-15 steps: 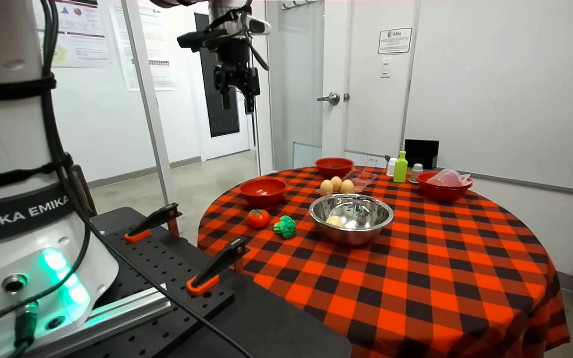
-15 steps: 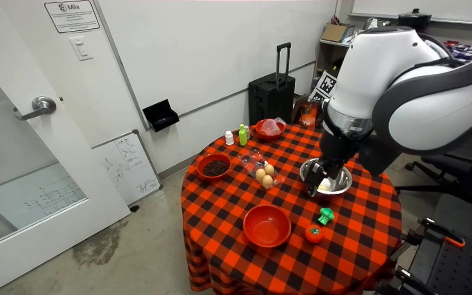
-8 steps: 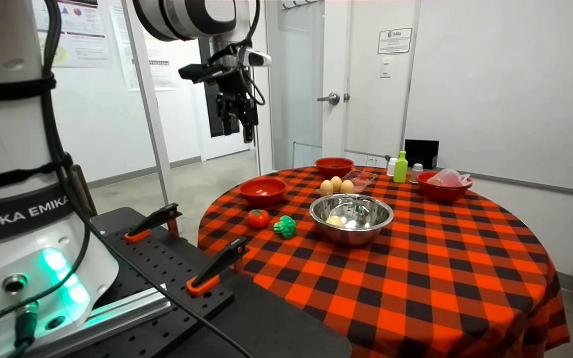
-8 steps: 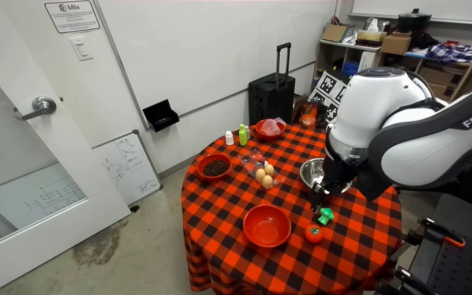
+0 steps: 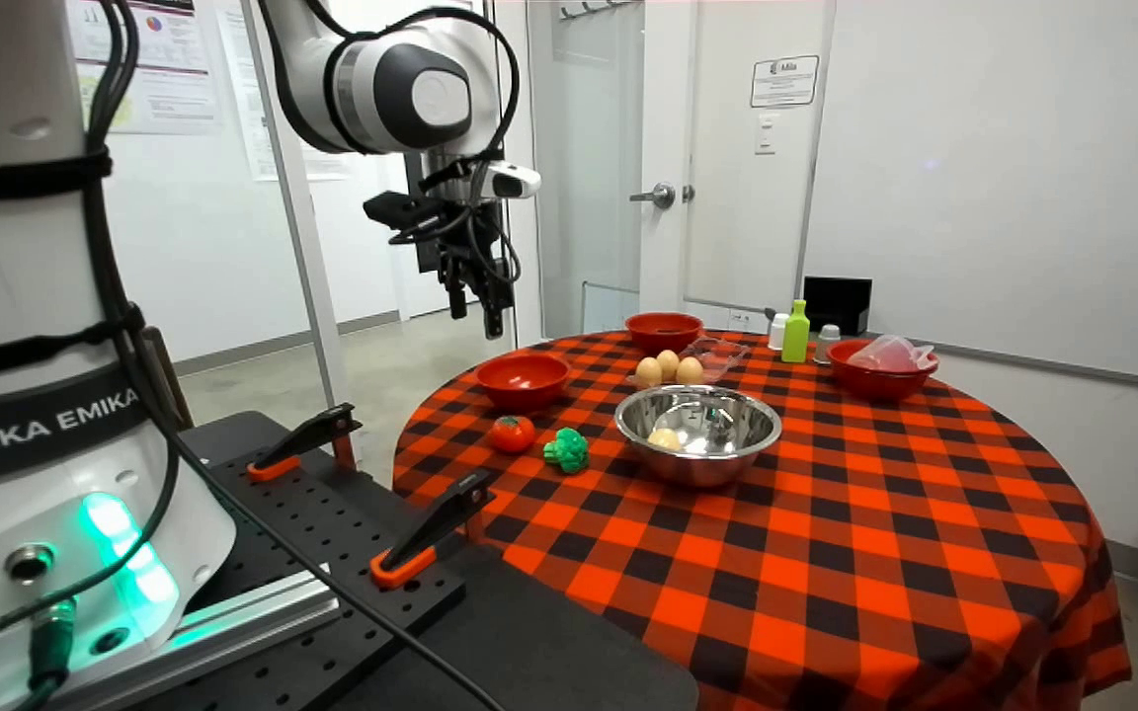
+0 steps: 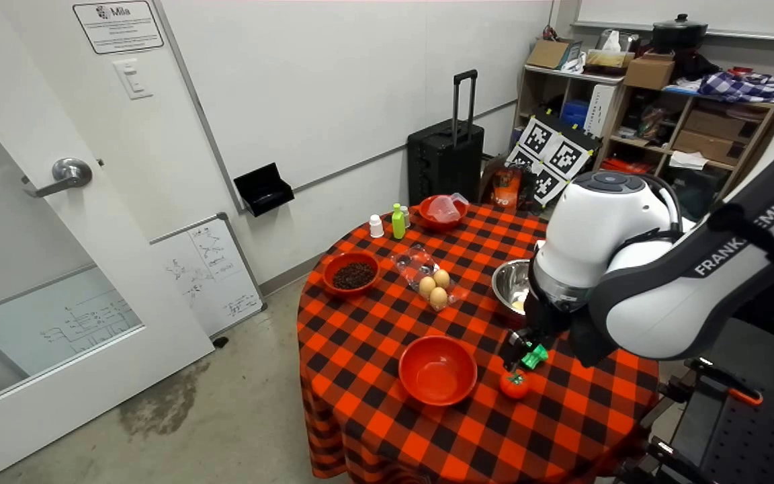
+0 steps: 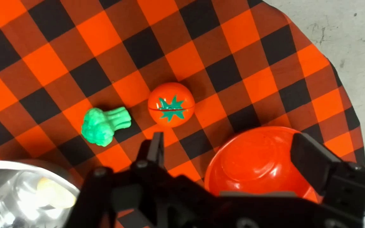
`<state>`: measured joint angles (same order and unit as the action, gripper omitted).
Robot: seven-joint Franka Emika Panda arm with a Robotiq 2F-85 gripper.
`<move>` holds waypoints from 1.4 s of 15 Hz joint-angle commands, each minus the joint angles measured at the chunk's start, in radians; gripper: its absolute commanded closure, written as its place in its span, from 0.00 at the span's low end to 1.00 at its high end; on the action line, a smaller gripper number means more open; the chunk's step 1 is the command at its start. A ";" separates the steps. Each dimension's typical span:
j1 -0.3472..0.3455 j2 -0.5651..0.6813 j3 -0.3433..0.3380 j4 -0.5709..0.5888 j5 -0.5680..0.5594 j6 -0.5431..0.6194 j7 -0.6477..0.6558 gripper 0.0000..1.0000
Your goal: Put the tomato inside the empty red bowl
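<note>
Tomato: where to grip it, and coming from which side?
Probably best around the widest part of the tomato, straight down from above. It is round, sits with its green leaf mark up, and its top is uncovered in the wrist view; the gripper is open. I'd avoid the side facing the broccoli, which lies close by.
</note>
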<state>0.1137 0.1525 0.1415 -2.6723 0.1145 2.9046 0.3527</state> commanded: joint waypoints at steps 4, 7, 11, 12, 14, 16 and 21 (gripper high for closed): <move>0.106 0.202 -0.115 0.033 -0.027 0.150 0.061 0.00; 0.167 0.301 -0.181 0.073 -0.013 0.188 0.053 0.00; 0.206 0.397 -0.217 0.146 0.009 0.183 0.038 0.00; 0.217 0.416 -0.226 0.166 0.010 0.179 0.038 0.00; 0.233 0.451 -0.241 0.205 0.011 0.171 0.037 0.00; 0.251 0.479 -0.260 0.235 0.011 0.167 0.037 0.00; 0.273 0.529 -0.287 0.276 0.016 0.162 0.037 0.00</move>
<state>0.3546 0.6425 -0.1191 -2.4306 0.1140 3.0675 0.3793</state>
